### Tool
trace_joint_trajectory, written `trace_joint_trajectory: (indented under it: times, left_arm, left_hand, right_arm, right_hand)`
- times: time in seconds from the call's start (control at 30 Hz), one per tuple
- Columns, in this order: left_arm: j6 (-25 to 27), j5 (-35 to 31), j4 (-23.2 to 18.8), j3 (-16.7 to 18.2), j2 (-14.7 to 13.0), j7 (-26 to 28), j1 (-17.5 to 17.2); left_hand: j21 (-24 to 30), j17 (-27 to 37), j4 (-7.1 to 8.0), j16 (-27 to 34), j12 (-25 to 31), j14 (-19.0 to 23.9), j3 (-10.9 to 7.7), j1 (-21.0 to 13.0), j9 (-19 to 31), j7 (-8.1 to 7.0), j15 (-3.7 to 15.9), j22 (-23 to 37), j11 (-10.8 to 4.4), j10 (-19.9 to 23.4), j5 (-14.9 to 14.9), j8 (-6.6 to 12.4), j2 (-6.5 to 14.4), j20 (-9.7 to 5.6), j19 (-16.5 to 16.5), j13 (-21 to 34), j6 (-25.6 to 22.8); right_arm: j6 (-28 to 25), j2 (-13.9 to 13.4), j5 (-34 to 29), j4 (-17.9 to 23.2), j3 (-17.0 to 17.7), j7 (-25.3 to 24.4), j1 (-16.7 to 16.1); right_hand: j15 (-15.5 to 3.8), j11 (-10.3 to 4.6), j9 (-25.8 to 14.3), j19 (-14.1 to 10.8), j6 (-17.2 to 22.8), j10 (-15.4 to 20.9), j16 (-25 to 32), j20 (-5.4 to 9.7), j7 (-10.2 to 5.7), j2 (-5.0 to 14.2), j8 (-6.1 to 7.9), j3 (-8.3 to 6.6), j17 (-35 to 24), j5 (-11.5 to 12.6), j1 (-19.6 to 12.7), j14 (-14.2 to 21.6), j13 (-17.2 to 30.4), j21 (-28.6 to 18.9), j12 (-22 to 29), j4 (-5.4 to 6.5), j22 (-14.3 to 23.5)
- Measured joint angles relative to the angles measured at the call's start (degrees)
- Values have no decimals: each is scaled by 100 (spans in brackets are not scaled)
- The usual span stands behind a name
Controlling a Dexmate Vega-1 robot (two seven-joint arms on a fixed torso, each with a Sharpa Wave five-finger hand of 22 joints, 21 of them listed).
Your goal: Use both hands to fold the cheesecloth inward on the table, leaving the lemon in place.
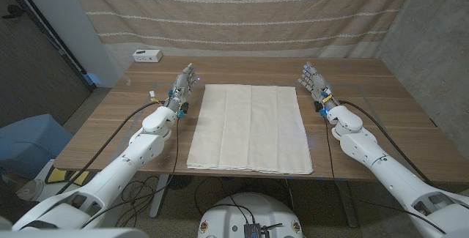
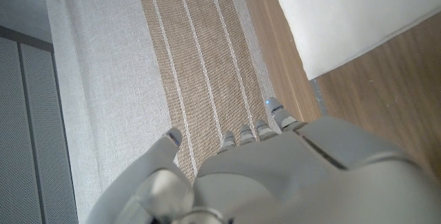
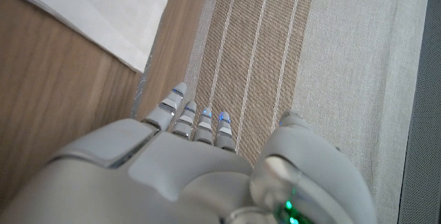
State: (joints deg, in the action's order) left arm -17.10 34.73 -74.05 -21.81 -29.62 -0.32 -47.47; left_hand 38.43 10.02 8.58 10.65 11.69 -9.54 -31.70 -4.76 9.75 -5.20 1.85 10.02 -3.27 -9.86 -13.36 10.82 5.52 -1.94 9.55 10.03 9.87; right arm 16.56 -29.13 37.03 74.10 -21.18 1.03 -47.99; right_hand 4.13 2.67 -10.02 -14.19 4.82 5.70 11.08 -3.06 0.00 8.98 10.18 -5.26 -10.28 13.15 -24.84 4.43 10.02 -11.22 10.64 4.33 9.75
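A cream cheesecloth [image 1: 250, 126] lies spread flat in the middle of the wooden table [image 1: 381, 113], with faint lengthwise creases. No lemon can be seen on it. My left hand [image 1: 185, 83] hovers just off the cloth's far left corner, fingers apart and holding nothing. My right hand [image 1: 314, 81] stands off the far right corner, likewise open and empty. In the left wrist view my left hand [image 2: 275, 176] has a corner of the cheesecloth [image 2: 344, 24] beyond it. In the right wrist view my right hand [image 3: 193, 169] faces a corner of the cheesecloth [image 3: 110, 10].
A small white box [image 1: 147, 56] sits at the table's far left corner. A striped beige curtain [image 1: 242, 11] hangs behind the table. Bare wood runs on both sides of the cloth.
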Motion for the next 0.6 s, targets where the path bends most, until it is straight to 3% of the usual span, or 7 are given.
trace_joint_trajectory:
  times: [0.17,0.43,0.6]
  left_arm:
    - [24,-513,-108,-111,-146,411,34]
    - [224,-1634,-340,-396,-471,1027,129]
    - [365,-2297,-458,-533,-620,1305,185]
  left_hand:
    - [0,-12,-21,0,49,0,-25,0,0,-3,0,0,-1,1,0,37,0,12,12,0,-6]
    - [0,-16,-182,64,90,-27,-91,-92,-1,21,-32,-1,34,379,26,88,90,73,29,0,-606]
    - [0,-16,-294,122,132,399,-136,-191,-1,103,-105,-1,50,721,78,88,111,127,27,0,-1026]
  right_arm:
    - [-83,-44,-129,38,-24,-143,9]
    - [-479,-274,-661,349,-167,-675,12]
    - [-783,-397,-994,536,-256,-971,22]
  right_hand:
    - [49,24,0,-68,81,81,44,-31,-40,28,43,-80,0,0,-87,49,0,-30,0,-80,0]
    - [7,0,0,-108,256,200,44,9,-113,99,86,-259,13,-48,-356,98,0,-30,39,-259,0]
    - [-14,-42,1,-160,380,242,44,-2,-154,110,91,-405,16,-91,-538,193,-1,-30,39,-404,0]
